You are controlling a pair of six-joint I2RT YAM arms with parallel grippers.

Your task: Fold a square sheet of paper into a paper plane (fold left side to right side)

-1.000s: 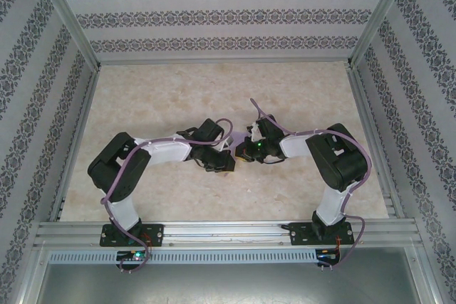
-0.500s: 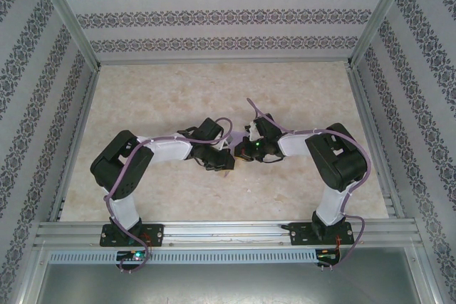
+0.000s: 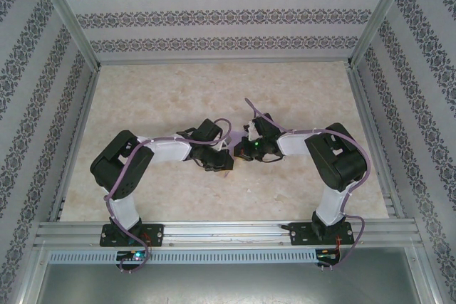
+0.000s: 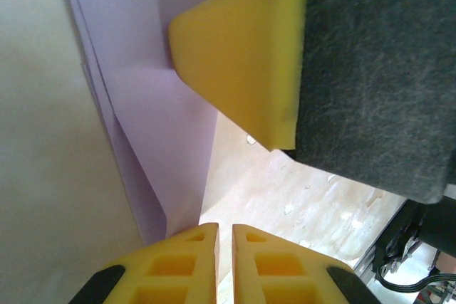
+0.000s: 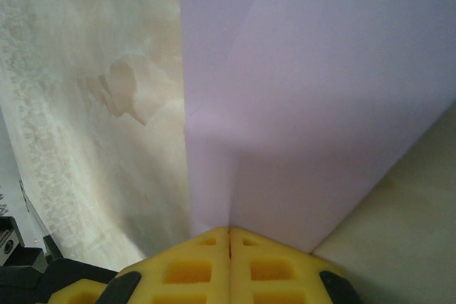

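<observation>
Your right fingers (image 5: 192, 261) are pressed together, pinching the folded lavender sheet (image 5: 306, 90) at the middle of the table (image 3: 142, 97). Your left fingers (image 4: 178, 261) are nearly closed at its edge, grip unclear. Any uneven pull could tear it or skew the crease.

The sheet of paper (image 5: 306, 90) is thin, matte, pale lavender and unmarked, and it is already partly folded. In the right wrist view it has one long straight edge on the left and a slanted edge at lower right, so it narrows toward the right hand (image 5: 229, 236), whose closed fingertips pinch its tip. A faint crease runs from that tip up into the sheet. In the left wrist view stacked layers show as doubled lines along one long edge, and the lower end reaches the left hand (image 4: 224, 229). Whether it lies flat on the marbled surface (image 3: 178, 97) cannot be told.
</observation>
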